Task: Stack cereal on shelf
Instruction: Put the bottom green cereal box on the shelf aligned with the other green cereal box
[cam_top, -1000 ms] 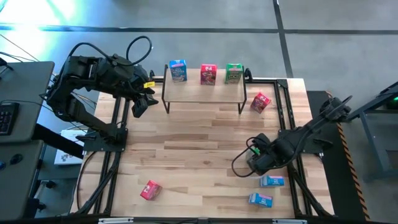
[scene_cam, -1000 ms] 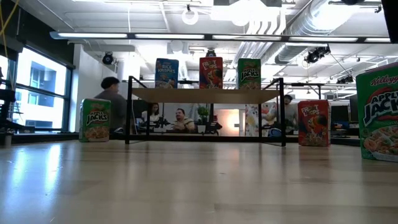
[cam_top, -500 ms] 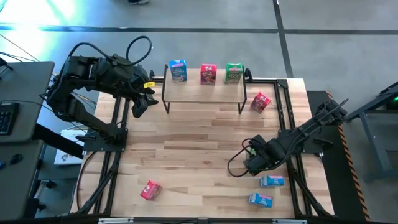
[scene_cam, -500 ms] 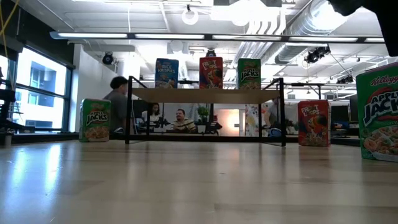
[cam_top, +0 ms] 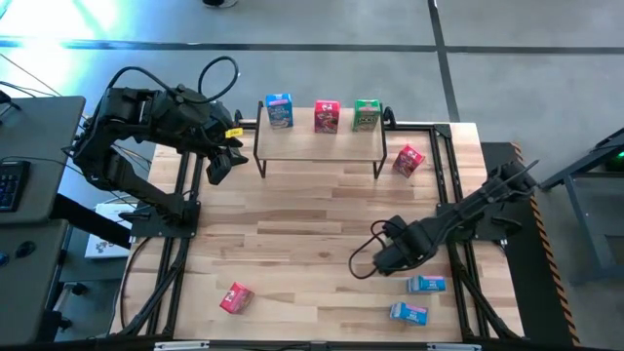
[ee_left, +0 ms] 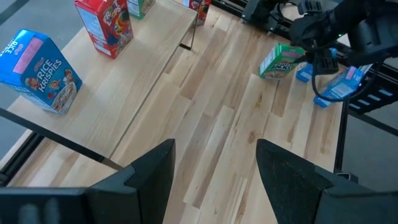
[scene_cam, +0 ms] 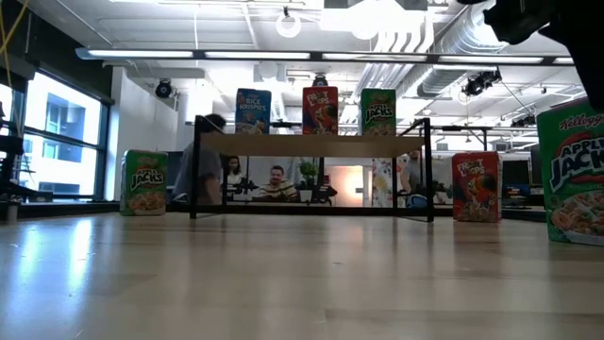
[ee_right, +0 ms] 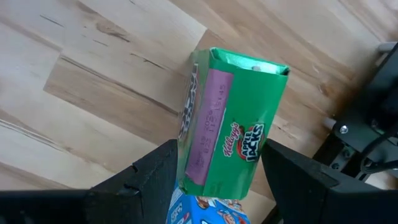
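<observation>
The shelf (cam_top: 320, 146) stands at the table's far edge with a blue (cam_top: 279, 110), a red (cam_top: 327, 116) and a green box (cam_top: 367, 114) upright on top. My right gripper (cam_top: 382, 258) is low over the table's right half, open around a green Apple Jacks box (ee_right: 230, 134). That box also shows in the low view (scene_cam: 571, 170) and is hidden under the gripper in the high view. My left gripper (cam_top: 219, 164) waits open beside the shelf's left end. My right gripper has the green box between its two open fingers (ee_right: 163, 171), one beside each of two opposite faces, near the end closest to the wrist (ee_right: 205, 180). It comes from above, pointing down. The box stands upright in the low view; I cannot tell whether its base touches the table.
A red box (cam_top: 408, 160) stands right of the shelf and another (cam_top: 236, 297) lies near the table's near left corner. Two blue boxes (cam_top: 426, 284) (cam_top: 409, 312) lie near the right gripper. A green box (scene_cam: 143, 181) stands left of the shelf. People move behind the table.
My right gripper has moved toward the table's left and slightly toward its near edge, coming down over the green box; in the low view the box has shifted a little leftward. A person behind the table has walked to the right.
</observation>
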Motion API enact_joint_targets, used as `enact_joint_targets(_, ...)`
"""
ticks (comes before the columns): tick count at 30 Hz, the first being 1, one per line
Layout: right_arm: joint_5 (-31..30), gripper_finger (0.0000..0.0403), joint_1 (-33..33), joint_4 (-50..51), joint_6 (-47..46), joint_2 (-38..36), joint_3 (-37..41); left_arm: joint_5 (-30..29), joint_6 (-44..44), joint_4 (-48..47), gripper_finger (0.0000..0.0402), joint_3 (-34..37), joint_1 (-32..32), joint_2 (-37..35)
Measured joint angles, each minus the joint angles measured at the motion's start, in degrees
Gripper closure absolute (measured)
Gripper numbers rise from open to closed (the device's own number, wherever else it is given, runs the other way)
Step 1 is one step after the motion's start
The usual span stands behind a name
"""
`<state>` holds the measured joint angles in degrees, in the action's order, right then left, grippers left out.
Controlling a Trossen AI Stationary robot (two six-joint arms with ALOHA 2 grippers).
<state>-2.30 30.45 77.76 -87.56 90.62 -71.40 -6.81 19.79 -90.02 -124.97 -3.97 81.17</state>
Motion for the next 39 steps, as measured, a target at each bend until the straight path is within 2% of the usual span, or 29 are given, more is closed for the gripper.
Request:
enact_joint_targets(13, 1.83, 0.0180, -1.67, 0.31, 1.72, 0.67, 0.00, 0.00, -0.04, 0.00, 0.0186, 0.00, 0.00, 0.00)
enact_joint_targets(27, 2.14, 0.0259, -1.98, 0.32, 1.13, 0.67, 0.00, 0.00, 0.00, 0.00, 0.0186, 0.00, 0.00, 0.00)
enact_joint_targets(39, 1.80, 0.0265, -1.98, 0.46, 1.78, 0.64, 0.00, 0.01, 0.02, 0.00, 0.0186, 0.00, 0.00, 0.00)
